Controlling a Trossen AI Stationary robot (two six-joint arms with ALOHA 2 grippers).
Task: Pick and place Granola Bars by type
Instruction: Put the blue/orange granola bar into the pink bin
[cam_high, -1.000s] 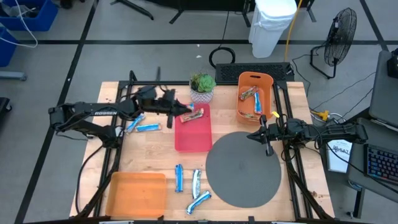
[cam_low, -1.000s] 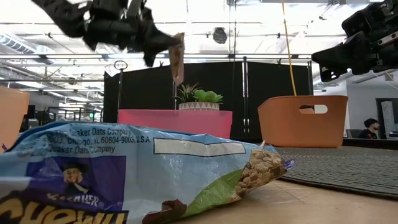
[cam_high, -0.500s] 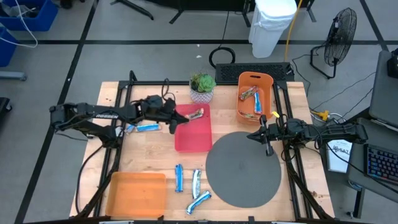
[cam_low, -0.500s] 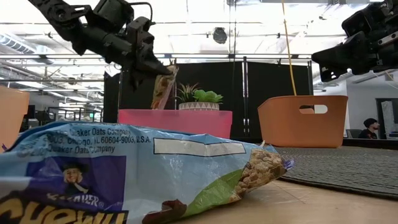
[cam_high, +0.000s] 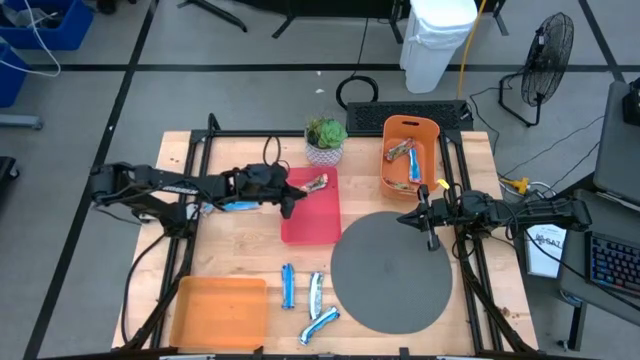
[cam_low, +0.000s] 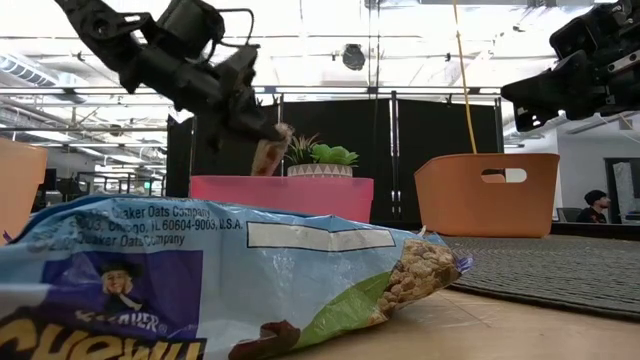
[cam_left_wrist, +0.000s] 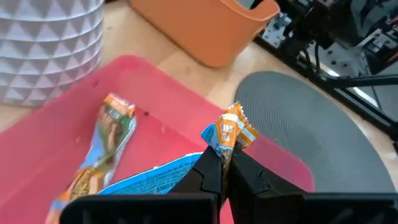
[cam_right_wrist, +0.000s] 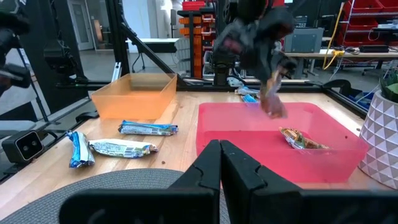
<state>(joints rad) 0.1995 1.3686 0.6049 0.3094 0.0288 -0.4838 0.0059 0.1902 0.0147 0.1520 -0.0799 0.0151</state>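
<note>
Left gripper (cam_high: 289, 200) over the near-left edge of the red tray (cam_high: 325, 228), jaws pressed together on the crimped end of a blue-and-orange granola bar (cam_left_wrist: 225, 132). Bar hanging below the fingers, long axis roughly upright but tilted, lower end dipping behind the tray's front wall in the low view; contact with the tray floor not discernible. In the left wrist view, bar running back from the fingertips over the red floor, just beside a second bar (cam_left_wrist: 102, 152) already lying flat in the tray, apart from it.

Right gripper (cam_high: 430, 226) parked over the edge of the round grey mat (cam_high: 390, 285), jaws closed on nothing, well apart from every bar.

Elsewhere: three bars (cam_high: 408, 160) in the orange basket (cam_high: 431, 128); two blue bars (cam_high: 238, 206) on the wood just left of the left gripper; three blue-and-white bars (cam_high: 310, 300) near the front edge, between the shallow orange tray (cam_high: 218, 312) and the mat. Potted plant (cam_high: 325, 138) behind the red tray.

Probable step: release into the red tray. Key relation: held bar directly under the jaws, hanging downward, tray floor beneath and slightly toward the plant side. Tilt suggests a fall toward the tray's middle once let go, away from the near wall; risk of landing across the resting bar small but present. Afterward, a loose blue bar beside the left arm the nearest next pick, lying lengthwise left-to-right, far closer to the left arm than the right.
</note>
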